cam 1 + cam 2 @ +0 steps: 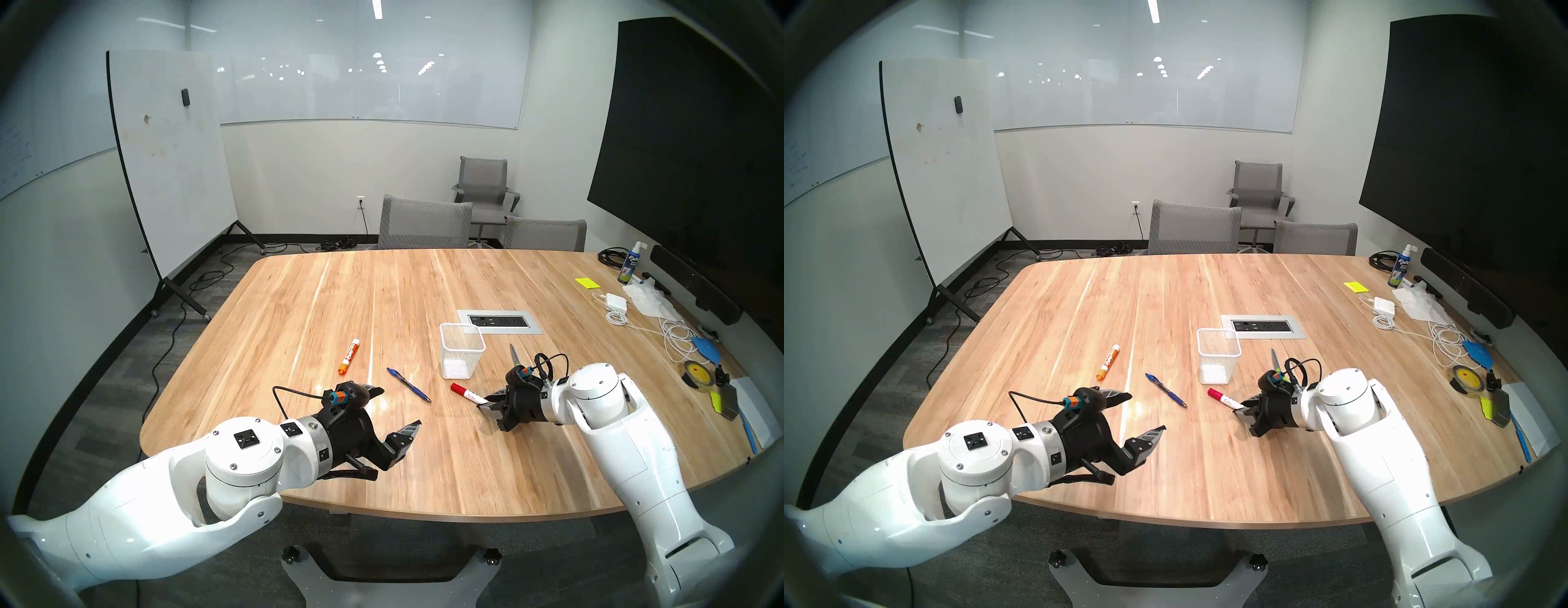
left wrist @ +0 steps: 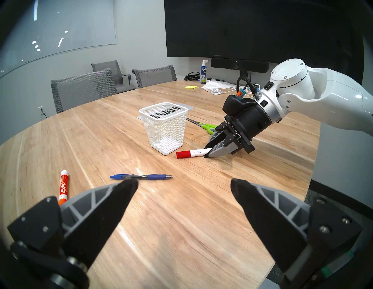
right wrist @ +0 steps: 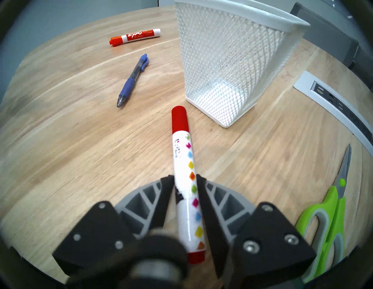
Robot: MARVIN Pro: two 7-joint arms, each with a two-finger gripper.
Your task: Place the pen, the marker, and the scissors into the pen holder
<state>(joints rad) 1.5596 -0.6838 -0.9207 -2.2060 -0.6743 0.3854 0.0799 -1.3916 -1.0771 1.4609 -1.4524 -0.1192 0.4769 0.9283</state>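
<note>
Two fingers of right gripper (image 3: 185, 181) pressing against red-capped marker (image 3: 184, 171) lying on table (image 1: 424, 446), scissors (image 3: 331, 203) partly hiding behind right wrist, left gripper (image 2: 184, 186) hovering wide open near pen (image 2: 141, 177), pen holder (image 1: 461, 356) standing upright beside marker, orange-capped marker (image 1: 348, 356) lying apart.

Both arms (image 1: 140, 509) have glossy white shells with round joint caps fastened by small screws. Each wrist carries a silver ring, black housing and black cable with an orange-teal connector (image 1: 337, 398). Fingers (image 2: 113, 201) are black-padded over grey ribbed backs.
</note>
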